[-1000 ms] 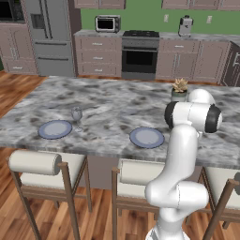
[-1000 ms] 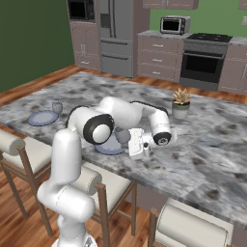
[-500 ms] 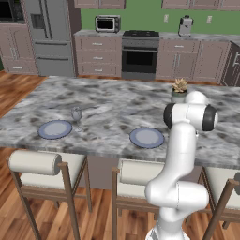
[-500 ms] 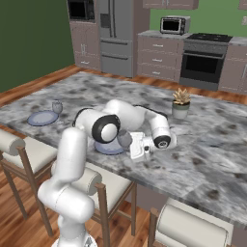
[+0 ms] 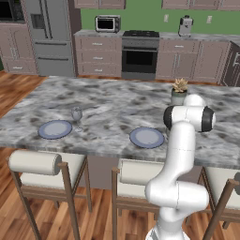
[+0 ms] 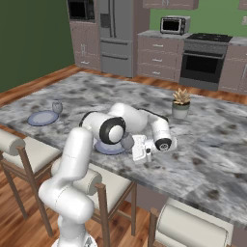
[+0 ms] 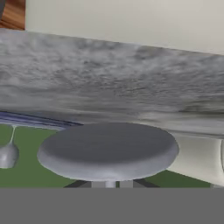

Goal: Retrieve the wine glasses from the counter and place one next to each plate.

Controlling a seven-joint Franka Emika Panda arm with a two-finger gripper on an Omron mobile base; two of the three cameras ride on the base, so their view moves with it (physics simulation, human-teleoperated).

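Glass in hand: second wine glass [image 6: 127,142] sits at the pincer [image 6: 136,147], foot toward the camera in the hand view [image 7: 108,151], so it looks clamped by the stem; jaw state itself I cannot tell.
Reason for pose: arm folds low over the bench [image 6: 217,144] near its front edge, just beside the near plate [image 5: 146,137], likely to set the glass there.
Done side: first glass [image 5: 77,114] stands just beside the far plate [image 5: 55,129] near the bench's left end.
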